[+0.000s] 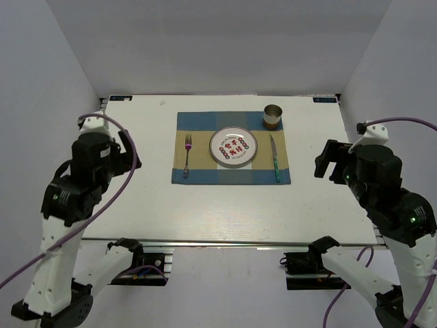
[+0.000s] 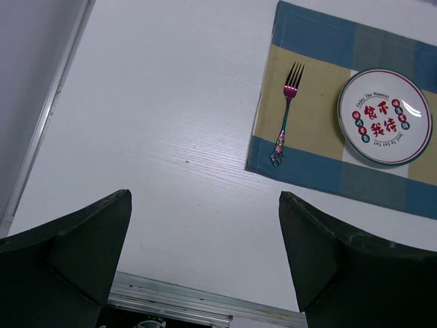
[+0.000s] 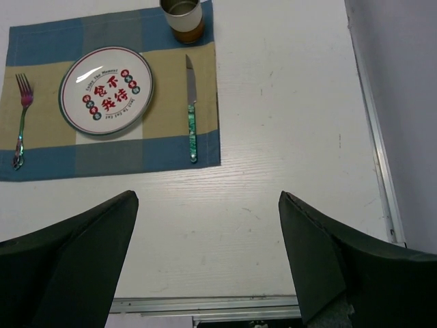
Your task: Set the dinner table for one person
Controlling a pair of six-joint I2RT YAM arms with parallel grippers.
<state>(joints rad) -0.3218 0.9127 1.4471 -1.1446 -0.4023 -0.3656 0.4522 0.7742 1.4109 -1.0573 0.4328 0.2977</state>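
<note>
On the white dinner table (image 1: 205, 212) lies a blue-and-tan checked placemat (image 1: 198, 174). On it sit a round plate with red characters (image 1: 233, 147), a fork (image 1: 187, 156) to its left, a green-handled knife (image 1: 274, 158) to its right and a metal cup (image 1: 273, 117) at the far right corner. My left gripper (image 1: 128, 147) is open and empty, raised over the table's left side. My right gripper (image 1: 328, 164) is open and empty over the right side. The fork (image 2: 286, 115) and plate (image 2: 384, 117) show in the left wrist view; the knife (image 3: 191, 109), cup (image 3: 182, 19) and plate (image 3: 105, 90) show in the right wrist view.
White walls enclose the table on the left, right and back. An aluminium rail (image 1: 225, 242) runs along the near edge, with the arm bases below it.
</note>
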